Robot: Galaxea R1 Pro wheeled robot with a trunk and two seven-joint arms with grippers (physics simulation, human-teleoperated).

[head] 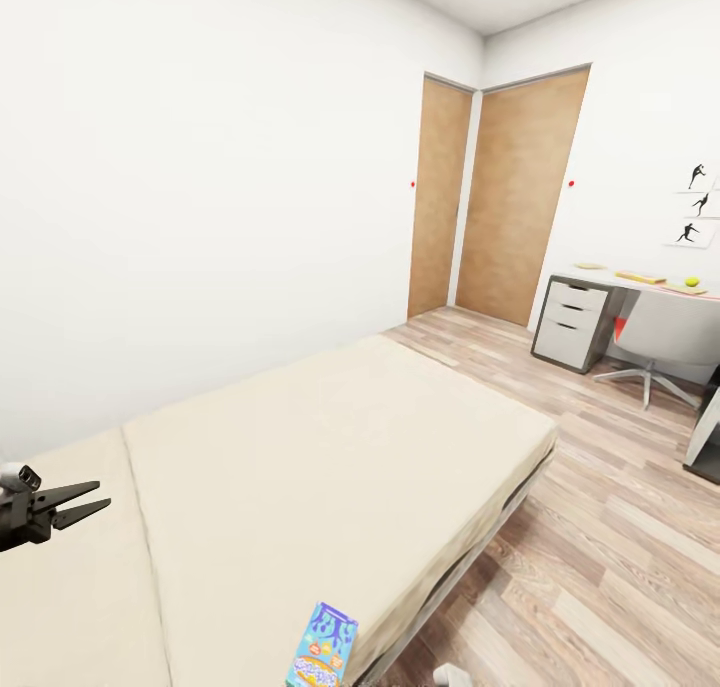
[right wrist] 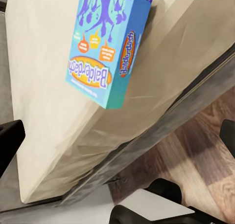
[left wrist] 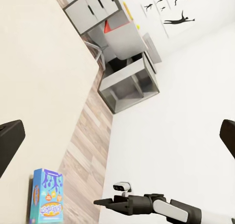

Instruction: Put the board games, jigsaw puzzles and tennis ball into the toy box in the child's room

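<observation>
A blue Balderdash board game [head: 325, 649] lies flat on the beige bed [head: 330, 467], close to its near edge. In the right wrist view the board game [right wrist: 110, 43] sits just beyond my right gripper [right wrist: 117, 138], which is open and holds nothing. My left gripper [head: 103, 496] hovers open over the bed's left part, apart from the box. The left wrist view shows the same board game [left wrist: 47, 194] and my right gripper [left wrist: 96, 202] beside the bed. Far right, a tennis ball [head: 691, 282] and a flat yellow item [head: 640, 277] rest on the desk [head: 600, 272].
Two wooden doors [head: 510, 197] stand in the far corner. A grey drawer unit [head: 572, 322] and a white swivel chair [head: 655, 342] sit under the desk. A dark shelf unit [head: 708, 437] stands at the right edge. Wood floor [head: 620, 527] runs beside the bed.
</observation>
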